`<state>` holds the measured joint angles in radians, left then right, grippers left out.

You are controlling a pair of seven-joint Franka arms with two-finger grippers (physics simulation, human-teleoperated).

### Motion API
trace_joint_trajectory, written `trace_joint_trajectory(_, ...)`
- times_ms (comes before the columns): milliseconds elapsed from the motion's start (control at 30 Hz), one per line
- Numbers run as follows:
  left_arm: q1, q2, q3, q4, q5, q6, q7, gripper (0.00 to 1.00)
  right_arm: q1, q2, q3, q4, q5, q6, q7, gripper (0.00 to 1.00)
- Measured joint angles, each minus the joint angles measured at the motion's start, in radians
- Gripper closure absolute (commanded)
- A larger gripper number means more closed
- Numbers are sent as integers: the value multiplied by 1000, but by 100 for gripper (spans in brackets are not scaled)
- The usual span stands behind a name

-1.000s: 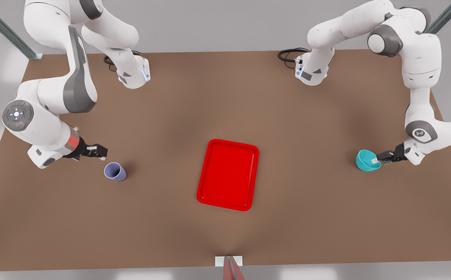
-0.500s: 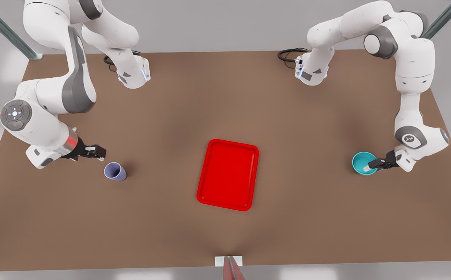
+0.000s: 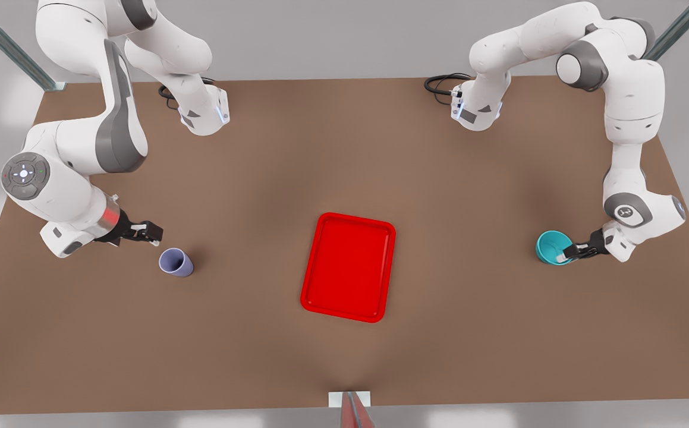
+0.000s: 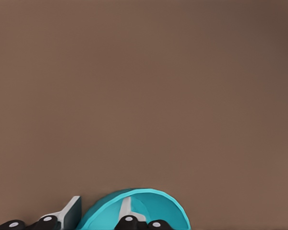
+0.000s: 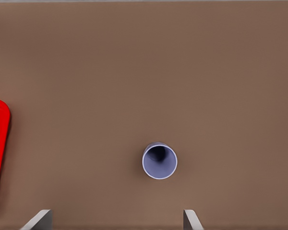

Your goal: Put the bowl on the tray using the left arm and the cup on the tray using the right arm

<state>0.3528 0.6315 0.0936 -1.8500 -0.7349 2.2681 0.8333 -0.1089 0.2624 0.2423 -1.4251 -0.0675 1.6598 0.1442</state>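
1. While the left tool pinches the rim of the teal bowl, one finger inside and one outside as the left wrist view shows, the bowl sits tilted on the desk at the front view's right, well apart from the red tray.
2. The step in hand looks like the bowl's pickup; its carry to the tray is not yet done.
3. The right tool hovers just beside the lavender cup, apart from it, fingers spread wide and empty.
4. The cup stands upright on the desk at the front view's left, well away from the tray, which lies mid-desk and bare.
5. Next, I judge, the left arm needs a lift clear of the desk and a level sweep toward the tray; the right tool must drop around the cup and close.
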Motion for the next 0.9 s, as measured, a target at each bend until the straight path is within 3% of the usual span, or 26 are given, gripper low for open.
trace_joint_trajectory(100,-1,4,0,0,0,-1,0,53,0,0,1,0,0,0,0,0)
trace_joint_trajectory(167,-2,4,0,0,0,-1,0,70,-1,0,0,0,0,0,0,0)
trace_joint_trajectory(267,-7,4,0,3,2,-1,-7,79,1,0,1,0,0,0,0,0)
trace_joint_trajectory(500,-51,-35,-7,40,80,-28,-188,79,0,0,0,0,0,0,0,0)
trace_joint_trajectory(733,-326,-106,0,38,163,-63,-319,79,1,0,0,-1,0,-7,-3,0)
trace_joint_trajectory(833,-473,-121,1,38,184,-80,-431,79,52,22,2,-9,-3,-118,-8,0)
trace_joint_trajectory(900,-578,-135,4,30,190,-80,-490,79,-13,15,-1,-147,-14,-105,4,0)
